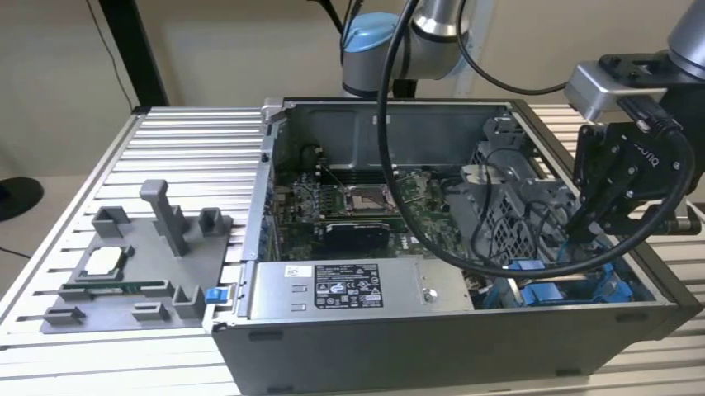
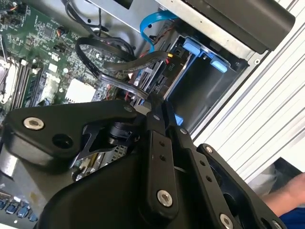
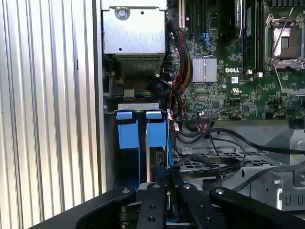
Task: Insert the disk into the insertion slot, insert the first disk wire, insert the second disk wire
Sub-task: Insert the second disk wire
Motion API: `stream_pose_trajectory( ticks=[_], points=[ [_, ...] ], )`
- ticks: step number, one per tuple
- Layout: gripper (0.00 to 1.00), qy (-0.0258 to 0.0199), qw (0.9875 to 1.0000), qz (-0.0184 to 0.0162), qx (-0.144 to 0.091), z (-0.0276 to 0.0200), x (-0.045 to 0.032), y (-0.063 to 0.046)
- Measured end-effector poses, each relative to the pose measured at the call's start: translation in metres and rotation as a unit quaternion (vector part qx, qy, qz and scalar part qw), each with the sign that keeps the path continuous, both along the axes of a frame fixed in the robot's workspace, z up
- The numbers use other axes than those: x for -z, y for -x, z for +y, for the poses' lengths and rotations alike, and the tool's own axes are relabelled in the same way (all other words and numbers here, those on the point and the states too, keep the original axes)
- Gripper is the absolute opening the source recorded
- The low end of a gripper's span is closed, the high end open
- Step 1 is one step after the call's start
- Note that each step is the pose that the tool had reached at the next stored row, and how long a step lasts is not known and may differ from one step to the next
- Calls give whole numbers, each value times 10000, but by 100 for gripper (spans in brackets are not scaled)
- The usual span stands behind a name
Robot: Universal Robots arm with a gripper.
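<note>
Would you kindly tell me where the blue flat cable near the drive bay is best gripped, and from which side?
Take the blue flat cable on its exposed arc beside the insertion slot, pinching across its flat faces. Come in through the open side of the case: its walls close the others, and black cables cover the further stretch. Its connector is hidden, so this is tentative.

Black tool with silver screw heads. Bright blue rails and tabs on the insertion slot, framed in dark grey perforated metal cage. Green motherboard dotted with black chips and a silver heatsink. Black cables, one light blue ribbon cable. Grey power supply box with a white sticker. Silver ribbed counter, striped by parallel grooves. Grey plastic fixture. Light blue joint cap on the silver arm. Beige wall.
</note>
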State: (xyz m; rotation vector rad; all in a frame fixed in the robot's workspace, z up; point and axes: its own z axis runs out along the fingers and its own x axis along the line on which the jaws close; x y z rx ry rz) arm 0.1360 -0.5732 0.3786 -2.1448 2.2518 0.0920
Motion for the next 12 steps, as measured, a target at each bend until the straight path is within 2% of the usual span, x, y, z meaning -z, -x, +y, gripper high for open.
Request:
stream_pose_trajectory(
  ticks=[8,12],
  points=[
    [0,0,10000,-2,0,0,2,0],
    [0,0,10000,-25,0,0,24,0]
  ],
)
